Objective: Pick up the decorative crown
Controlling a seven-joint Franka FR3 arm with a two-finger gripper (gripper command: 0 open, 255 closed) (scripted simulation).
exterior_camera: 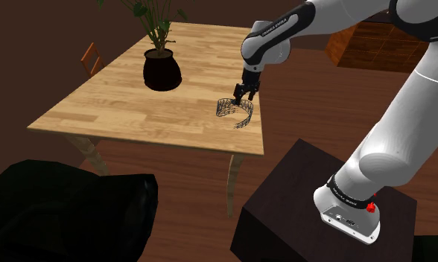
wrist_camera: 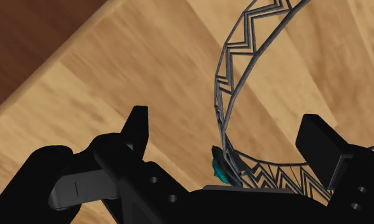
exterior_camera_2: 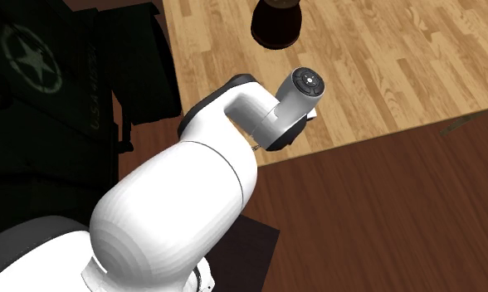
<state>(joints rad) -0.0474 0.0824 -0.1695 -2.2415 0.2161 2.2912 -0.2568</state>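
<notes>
The decorative crown (exterior_camera: 234, 112) is a dark wire band of zigzag lattice. It lies near the edge of the wooden table (exterior_camera: 121, 104) closest to the stand. My gripper (exterior_camera: 245, 94) points down right at the crown's rim. In the wrist view the crown (wrist_camera: 225, 102) curves up between the two black fingers (wrist_camera: 136, 127), with a small teal gem (wrist_camera: 218, 170) low on the band near the palm. The gripper (wrist_camera: 227, 124) is open, its fingers stand wide apart on either side of the wire rim, and neither touches it.
A black pot with a green plant (exterior_camera: 162, 71) stands mid-table, also seen as a dark pot (exterior_camera_2: 277, 21). A wooden chair (exterior_camera: 91, 58) sits at the far side. A dark seat (exterior_camera: 68, 212) is at lower left. The dark stand (exterior_camera: 299, 216) sits beside the table corner.
</notes>
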